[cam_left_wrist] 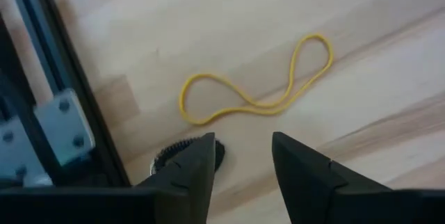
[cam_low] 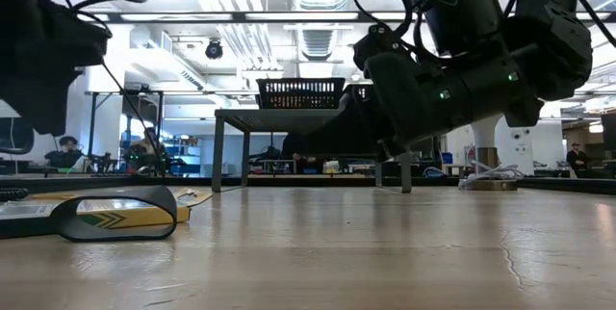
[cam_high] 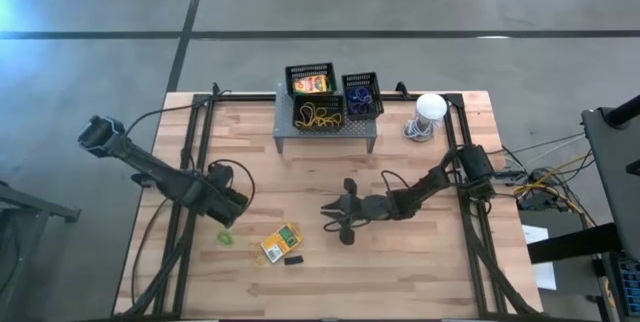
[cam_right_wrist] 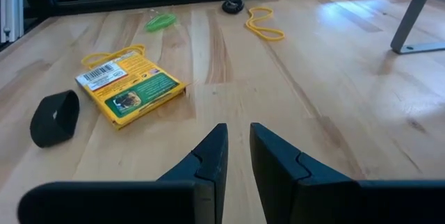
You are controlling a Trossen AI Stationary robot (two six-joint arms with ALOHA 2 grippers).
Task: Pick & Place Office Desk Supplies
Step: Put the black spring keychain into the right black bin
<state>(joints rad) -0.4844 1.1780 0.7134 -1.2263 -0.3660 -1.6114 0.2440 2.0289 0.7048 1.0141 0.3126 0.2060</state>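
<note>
A yellow rubber band (cam_left_wrist: 257,88) lies flat on the wood in a loose figure-eight. My left gripper (cam_left_wrist: 243,158) hangs open just above it, pointing steeply down, at the table's left (cam_high: 232,207). A green band (cam_high: 226,234), a yellow-orange crayon box (cam_high: 280,244) lying on another yellow band (cam_right_wrist: 104,56), and a small black loop-shaped piece (cam_right_wrist: 55,116) lie near the front. My right gripper (cam_right_wrist: 236,151) hovers low at mid-table (cam_high: 338,212), pointing toward the box, with only a narrow gap between its fingers and nothing in it.
Three black lattice baskets (cam_high: 325,97) stand on a grey perforated shelf (cam_high: 325,130) at the far edge, holding crayon boxes and bands. A white round object with a cord (cam_high: 428,112) sits to the shelf's right. A black frame rail (cam_left_wrist: 42,78) runs beside my left gripper.
</note>
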